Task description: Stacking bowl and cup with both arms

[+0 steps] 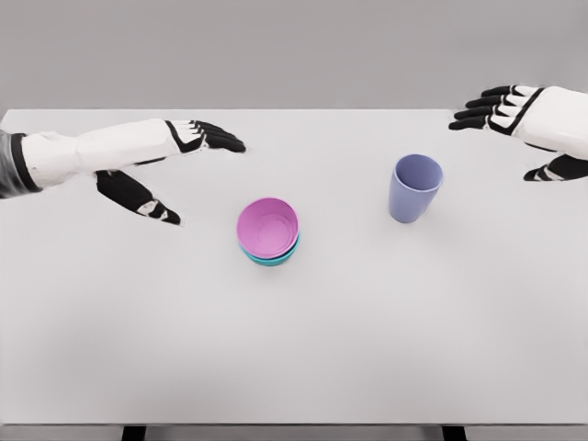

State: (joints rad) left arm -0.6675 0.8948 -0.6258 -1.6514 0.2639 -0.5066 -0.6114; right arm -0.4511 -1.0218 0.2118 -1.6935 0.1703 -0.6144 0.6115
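Near the middle of the white table (294, 367) sits a pink bowl (267, 227), nested inside a teal bowl (273, 259) of which only a thin crescent of rim shows below and to the right of it. Both look like smooth, matte plastic, round and shallow, the pink one tilted a little so its hollow faces the camera. To the right of the bowls and somewhat farther back stands a lavender cup (414, 187), upright, a plain tapered tumbler with an open mouth wider than its base and the same smooth finish. The cup and the bowl stack stand well apart, with bare tabletop between them. The left hand (170, 165) hovers to the left of the bowls and a little behind them, near but not touching; its black fingers (219, 140) point right toward the table's middle, the thumb (138, 196) splayed downward and away from them, so the hand is spread wide and holds nothing. The right hand (524, 124) hangs at the far right, beyond and to the right of the cup, apart from it; its fingers (478, 108) reach leftward, the thumb (556, 169) held separately below, likewise spread and empty. Both forearms are white, hard-shelled segments with black joints.
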